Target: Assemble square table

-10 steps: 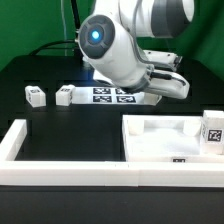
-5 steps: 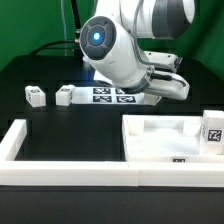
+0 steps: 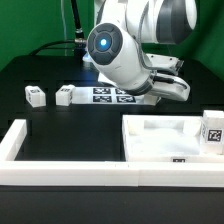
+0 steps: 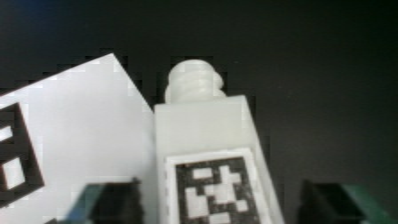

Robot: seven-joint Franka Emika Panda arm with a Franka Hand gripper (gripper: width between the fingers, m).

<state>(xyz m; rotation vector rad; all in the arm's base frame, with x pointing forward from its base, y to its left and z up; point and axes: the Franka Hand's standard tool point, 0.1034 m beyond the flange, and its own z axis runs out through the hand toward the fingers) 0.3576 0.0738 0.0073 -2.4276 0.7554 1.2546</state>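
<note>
Black worktop (image 3: 60, 125) is carrying the square slab (image 3: 160, 140) at the exterior view's right. Both views are showing my end effector (image 4: 217, 205): its fingers are standing wide apart, gripping nothing, with a tagged leg (image 4: 205, 140) lying between them. My arm (image 3: 120, 55) is leaning low over the marker board (image 3: 108, 95).

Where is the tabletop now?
On the exterior view's right, the tabletop lies flat just behind the border wall, a tagged leg at its edge.
</note>
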